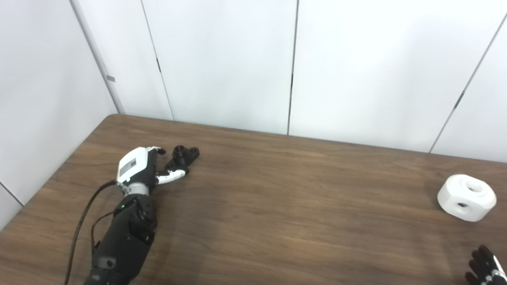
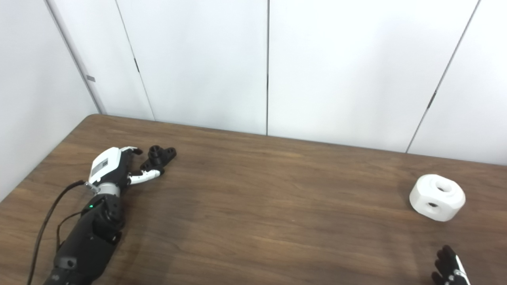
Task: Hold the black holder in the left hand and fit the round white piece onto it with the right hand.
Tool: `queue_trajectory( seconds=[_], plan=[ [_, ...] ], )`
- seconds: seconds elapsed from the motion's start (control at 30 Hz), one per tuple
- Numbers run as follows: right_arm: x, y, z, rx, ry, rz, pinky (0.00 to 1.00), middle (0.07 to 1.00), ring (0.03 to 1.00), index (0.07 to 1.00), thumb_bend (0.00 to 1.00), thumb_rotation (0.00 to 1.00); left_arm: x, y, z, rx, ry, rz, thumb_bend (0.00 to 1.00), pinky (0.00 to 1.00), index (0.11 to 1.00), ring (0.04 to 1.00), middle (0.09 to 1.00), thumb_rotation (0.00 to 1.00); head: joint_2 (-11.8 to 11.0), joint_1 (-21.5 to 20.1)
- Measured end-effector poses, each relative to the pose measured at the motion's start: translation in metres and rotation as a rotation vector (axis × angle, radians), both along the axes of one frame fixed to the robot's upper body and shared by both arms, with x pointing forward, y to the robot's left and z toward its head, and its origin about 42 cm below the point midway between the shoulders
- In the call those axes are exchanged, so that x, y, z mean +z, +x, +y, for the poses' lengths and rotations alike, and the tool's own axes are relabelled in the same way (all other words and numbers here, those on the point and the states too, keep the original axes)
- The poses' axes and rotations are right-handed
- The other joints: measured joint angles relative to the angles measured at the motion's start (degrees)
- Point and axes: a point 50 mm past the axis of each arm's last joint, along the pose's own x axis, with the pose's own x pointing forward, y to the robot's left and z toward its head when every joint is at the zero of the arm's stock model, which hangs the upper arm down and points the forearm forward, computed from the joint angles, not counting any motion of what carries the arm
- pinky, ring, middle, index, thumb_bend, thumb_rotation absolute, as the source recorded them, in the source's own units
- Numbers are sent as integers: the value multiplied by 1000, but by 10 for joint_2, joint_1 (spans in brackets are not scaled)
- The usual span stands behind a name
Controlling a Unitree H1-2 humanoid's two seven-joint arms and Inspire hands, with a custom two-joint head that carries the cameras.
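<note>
The black holder [image 1: 183, 155] lies on the brown table [image 1: 277, 206] at the back left. My left hand [image 1: 143, 168] rests on the table just to its left, open. A white thumb reaches along the holder's near side and a fingertip shows at its far side; the holder's near end sits between them, and I cannot tell whether they touch it. The round white piece [image 1: 467, 197], with a hole on top and one in its side, sits at the far right. Only the dark fingertips of my right hand [image 1: 484, 267] show at the bottom right corner, well short of the white piece.
White wall panels [image 1: 222, 63] stand right behind the table's far edge and along its left side. A black cable [image 1: 81, 223] runs beside my left forearm. Bare tabletop stretches between the holder and the white piece.
</note>
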Motion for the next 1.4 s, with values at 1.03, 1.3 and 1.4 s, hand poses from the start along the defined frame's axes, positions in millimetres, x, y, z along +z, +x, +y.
queue_trajectory(
  seconds=[1.03, 1.3, 1.4],
  plan=[
    [4, -7, 0, -7, -5, 18, 999, 991, 1000, 991, 511, 1000, 2, 15, 0, 9, 51, 45, 819, 1000, 700, 977, 903, 408, 8, -2],
    [4, -7, 0, -7, -11, 18, 1000, 992, 1000, 993, 516, 1000, 4, 17, -3, -2, 59, 44, 817, 1000, 680, 967, 897, 427, 11, -3],
    [4, -7, 0, -7, -11, 19, 1000, 992, 1000, 994, 523, 1000, 4, 18, -4, -5, 60, 44, 814, 1000, 678, 968, 899, 431, 11, -2]
  ],
)
